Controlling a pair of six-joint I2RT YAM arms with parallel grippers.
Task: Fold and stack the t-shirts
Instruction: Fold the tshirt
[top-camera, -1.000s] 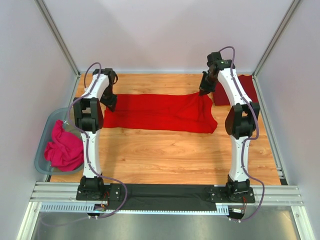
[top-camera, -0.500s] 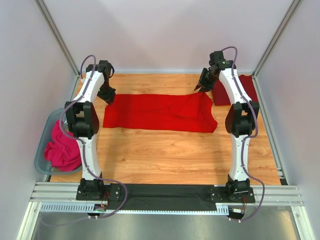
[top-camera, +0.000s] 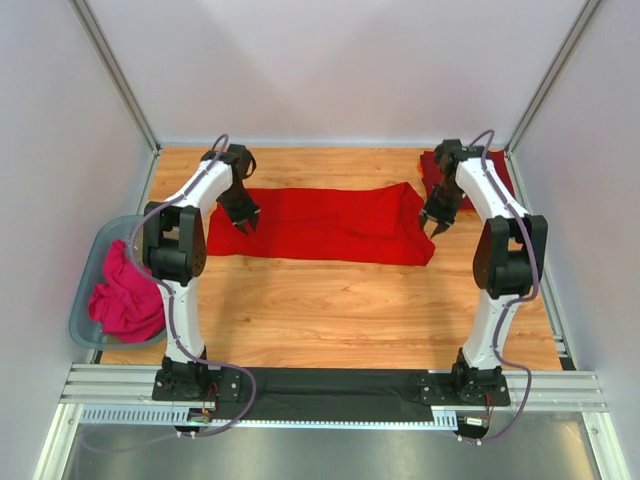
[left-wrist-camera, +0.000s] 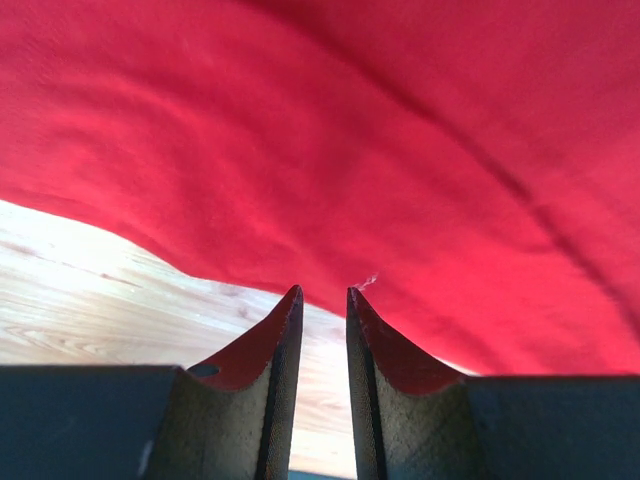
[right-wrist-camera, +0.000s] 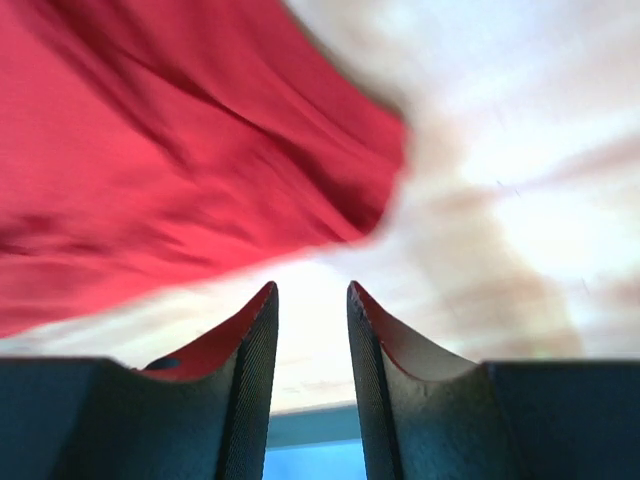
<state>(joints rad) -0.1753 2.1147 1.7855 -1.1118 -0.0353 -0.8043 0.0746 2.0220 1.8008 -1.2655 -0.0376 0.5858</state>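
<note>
**Current state**

The bright red t-shirt (top-camera: 320, 225) lies spread as a wide band across the far half of the worktop (top-camera: 330, 310), with a raised crease near its right end. The maroon t-shirt (top-camera: 505, 170) sits in the far right corner, partly hidden behind the right arm.

The left hand (top-camera: 246, 224) hangs over the band's near left edge. The right hand (top-camera: 437, 224) hangs at the band's right end. In both wrist views the fingers stand slightly apart with nothing between them, so neither hand holds cloth.

**Judged step:** gripping both ends for the next fold

**Possible faults**

1. Narrow finger gap: the tips may land on top of the cloth instead of straddling its edge, and push it into wrinkles.
2. Right hand at the very margin: it may close on air, leaving only 1 end lifted and the fold skewed.
3. Layered cloth: catching only the top layer would pull the band open.
4. Right arm above the maroon t-shirt: a low sweep could drag it
</note>
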